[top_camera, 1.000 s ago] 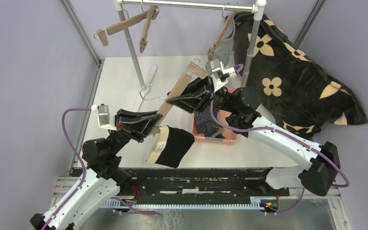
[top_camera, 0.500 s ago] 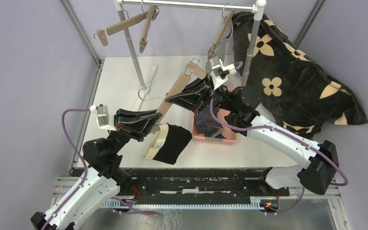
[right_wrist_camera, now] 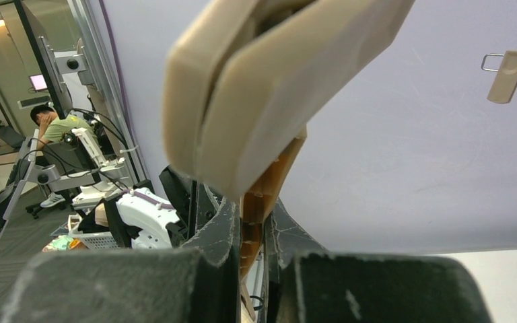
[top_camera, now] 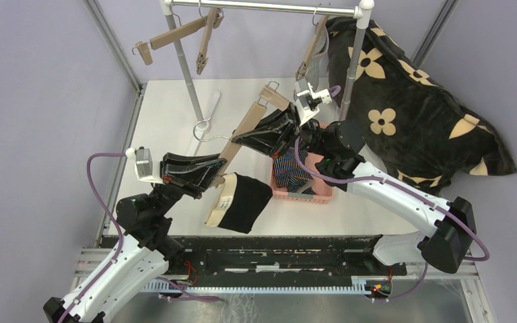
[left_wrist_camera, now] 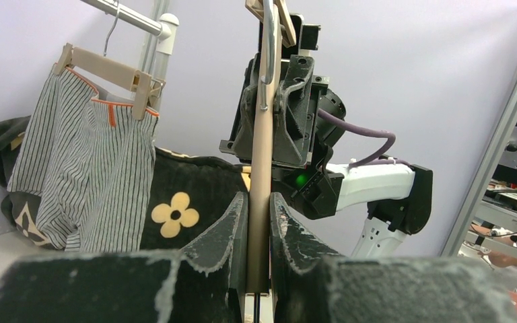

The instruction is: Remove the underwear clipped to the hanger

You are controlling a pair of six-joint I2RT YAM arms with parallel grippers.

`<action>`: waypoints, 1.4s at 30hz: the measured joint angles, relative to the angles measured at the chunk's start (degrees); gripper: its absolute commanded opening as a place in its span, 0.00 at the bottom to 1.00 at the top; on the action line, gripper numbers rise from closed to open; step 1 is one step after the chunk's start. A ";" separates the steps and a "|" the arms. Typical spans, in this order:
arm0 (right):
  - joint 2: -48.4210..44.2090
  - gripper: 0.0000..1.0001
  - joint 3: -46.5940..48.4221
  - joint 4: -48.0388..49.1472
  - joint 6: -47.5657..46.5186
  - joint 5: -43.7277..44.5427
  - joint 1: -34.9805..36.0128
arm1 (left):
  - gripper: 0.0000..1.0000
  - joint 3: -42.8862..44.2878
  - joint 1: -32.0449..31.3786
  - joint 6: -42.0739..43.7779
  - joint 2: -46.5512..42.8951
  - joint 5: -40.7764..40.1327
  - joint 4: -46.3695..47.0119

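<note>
Wooden hanger (top_camera: 248,124): being held tilted, clamped low by the left gripper (left_wrist_camera: 258,202) and higher up by the right gripper (right_wrist_camera: 252,215).
Black pair (top_camera: 246,202), beige waistband: being dangled from its lower end.
Navy striped pair (top_camera: 289,171): being kept in the pink basket (top_camera: 320,195).
Grey-and-white striped pair (left_wrist_camera: 87,175): being hung from a second hanger (left_wrist_camera: 108,67) on the rail (top_camera: 262,7).

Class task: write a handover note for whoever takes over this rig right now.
The left pincer is shut on the tan hanger. The right pincer is shut on it too, just below its upper clip.
The black pair hangs at its lower end, apparently still clipped. The navy pair lies in the pink basket. The grey striped pair is clipped to a second hanger on the rail.
Done: navy. Left: black, then grey.
</note>
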 measured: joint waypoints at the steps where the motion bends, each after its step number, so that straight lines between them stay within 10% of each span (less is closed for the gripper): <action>1: 0.02 0.19 0.28 -0.31 -0.04 -0.02 0.09 | 0.03 0.00 0.00 0.00 0.00 0.04 0.20; 10: 0.68 0.44 2.08 -1.53 -2.12 0.24 1.25 | 0.03 0.00 -0.02 -0.04 -0.07 0.04 1.03; 14: 1.03 0.05 2.08 -2.56 -3.78 0.28 1.70 | 0.03 -0.13 -0.04 -0.04 -0.04 -0.09 0.04; 20: 0.96 0.01 2.34 -3.61 -2.51 0.55 1.79 | 0.03 -0.31 -0.04 0.00 -0.15 0.09 0.20; 28: -0.94 0.01 0.87 -5.20 -5.29 1.95 2.43 | 0.69 -0.31 -0.11 0.04 -3.37 -3.21 -6.05; 42: -4.09 0.01 -0.48 -3.23 -7.74 4.22 2.34 | 0.74 0.92 -0.11 3.13 -7.08 -0.46 -18.27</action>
